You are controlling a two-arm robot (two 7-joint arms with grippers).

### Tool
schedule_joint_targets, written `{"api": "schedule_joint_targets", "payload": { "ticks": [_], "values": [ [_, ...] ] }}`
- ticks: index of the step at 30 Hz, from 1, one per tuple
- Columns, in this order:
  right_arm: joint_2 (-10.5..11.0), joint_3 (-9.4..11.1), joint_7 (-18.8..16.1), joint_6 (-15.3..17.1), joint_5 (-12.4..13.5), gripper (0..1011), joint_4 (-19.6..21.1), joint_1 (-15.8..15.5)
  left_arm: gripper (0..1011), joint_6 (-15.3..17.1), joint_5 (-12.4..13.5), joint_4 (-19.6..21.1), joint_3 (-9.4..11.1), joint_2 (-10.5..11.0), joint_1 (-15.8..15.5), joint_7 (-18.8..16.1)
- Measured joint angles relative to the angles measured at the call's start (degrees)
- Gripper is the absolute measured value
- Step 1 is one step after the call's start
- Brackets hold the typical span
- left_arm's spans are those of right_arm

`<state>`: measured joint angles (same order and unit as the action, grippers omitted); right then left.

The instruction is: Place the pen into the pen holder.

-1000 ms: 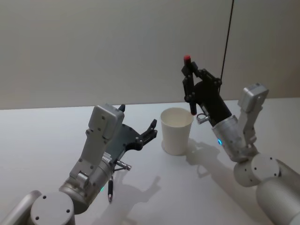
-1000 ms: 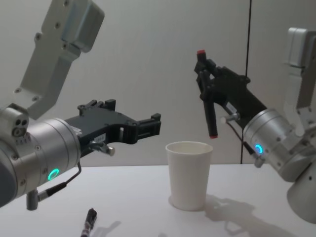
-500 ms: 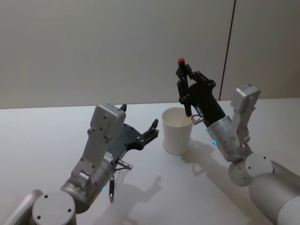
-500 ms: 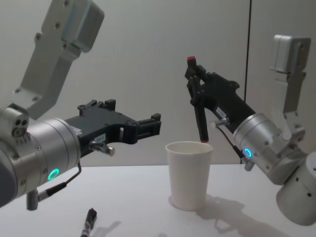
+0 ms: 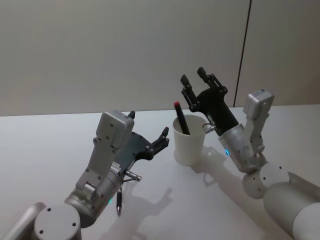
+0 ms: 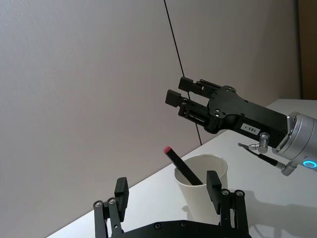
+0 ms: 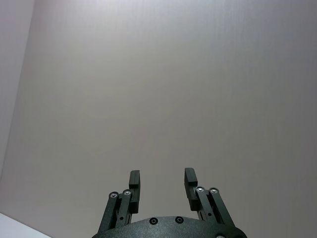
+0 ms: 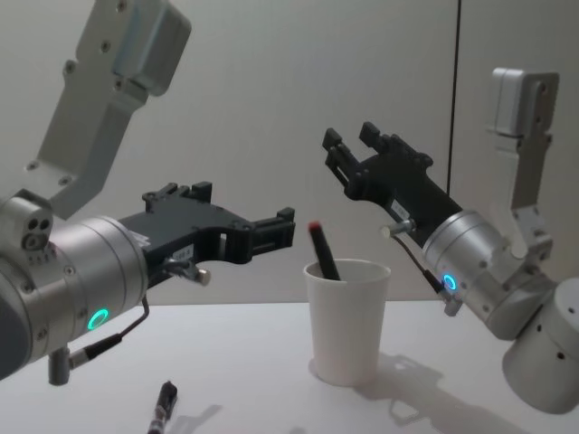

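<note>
The pen, black with a red end, leans inside the pen holder, a white paper cup standing upright on the table. Its red end pokes up over the rim on the left side, as the chest view shows for the pen and the pen holder. My right gripper hangs open just above the cup, holding nothing; it also appears in the chest view. My left gripper is open and empty, hovering left of the cup. From the left wrist, the pen rests in the pen holder.
A second black pen lies on the white table beneath my left arm, seen as a second pen from the chest. A plain wall with a dark vertical seam stands behind.
My right gripper moved left over the cup and opened. The pen left its fingers and now leans inside the cup. The left arm stayed still.
</note>
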<state>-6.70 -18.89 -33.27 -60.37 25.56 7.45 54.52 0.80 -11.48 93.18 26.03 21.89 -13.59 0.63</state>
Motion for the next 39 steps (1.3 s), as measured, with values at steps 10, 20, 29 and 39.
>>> {"api": "schedule_joint_targets", "payload": {
  "ticks": [10, 20, 29, 39],
  "values": [
    [-0.16, 0.53, 0.00, -0.28, -0.89, 832, -1.42, 0.73, 1004, 0.00, 0.00, 0.00, 0.00, 0.00, 0.00, 0.00],
    [0.04, 0.95, 1.16, 1.61, -2.13, 1001, -1.52, 0.91, 1004, 0.00, 0.00, 0.00, 0.00, 0.00, 0.00, 0.00],
    [1.57, 1.03, 4.15, 8.84, -4.20, 1001, 6.53, -2.76, 1004, 0.00, 0.00, 0.00, 0.00, 0.00, 0.00, 0.00],
    [5.49, 1.11, 8.97, 22.94, -7.05, 1001, 27.07, -12.06, 1004, 0.00, 0.00, 0.00, 0.00, 0.00, 0.00, 0.00]
  ]
}}
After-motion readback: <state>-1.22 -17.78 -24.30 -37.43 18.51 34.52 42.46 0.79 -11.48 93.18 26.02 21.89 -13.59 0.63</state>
